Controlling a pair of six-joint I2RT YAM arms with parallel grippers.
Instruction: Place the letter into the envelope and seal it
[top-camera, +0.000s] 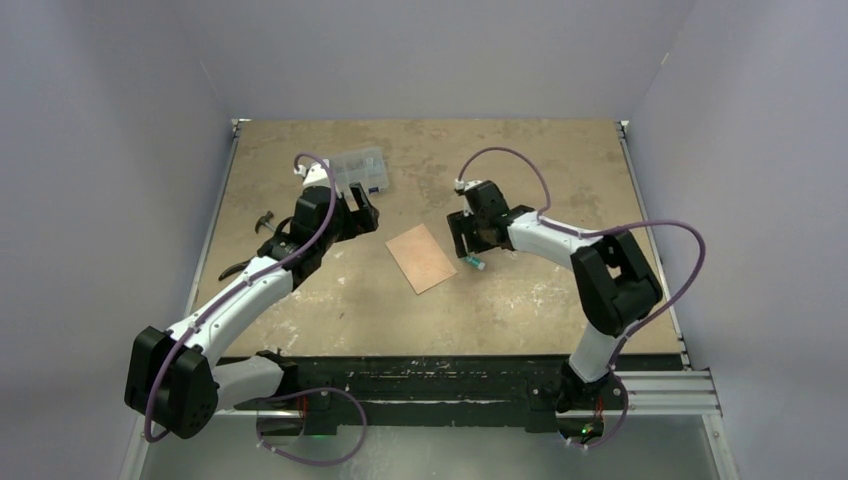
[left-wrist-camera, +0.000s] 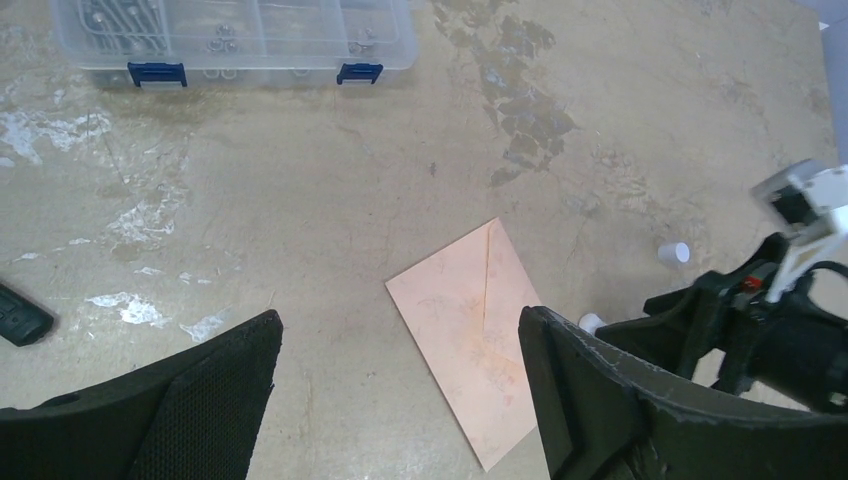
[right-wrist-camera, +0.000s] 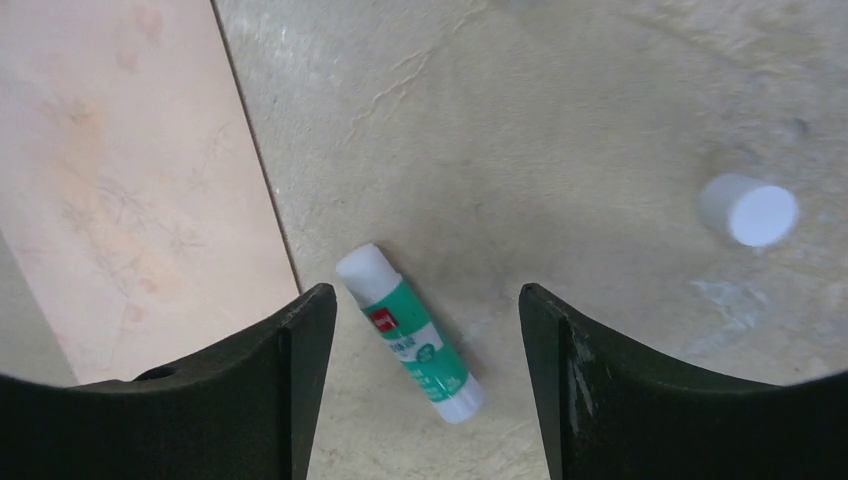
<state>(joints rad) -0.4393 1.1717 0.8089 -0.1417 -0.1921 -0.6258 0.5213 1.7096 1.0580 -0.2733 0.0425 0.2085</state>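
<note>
Right gripper (right-wrist-camera: 425, 310) hangs spread wide over an uncapped green glue stick (right-wrist-camera: 410, 335), its arm bent at a raised elbow, while a white cap (right-wrist-camera: 750, 210) lies well apart. Left gripper (top-camera: 365, 213), also spread, hovers near a clear parts box (left-wrist-camera: 235, 35). The salmon-pink envelope (left-wrist-camera: 470, 340) lies flat on the table (top-camera: 520, 300) between them.

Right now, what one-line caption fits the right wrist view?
Open right gripper poised over a green glue stick beside the envelope edge, a small white cap lying apart.
</note>
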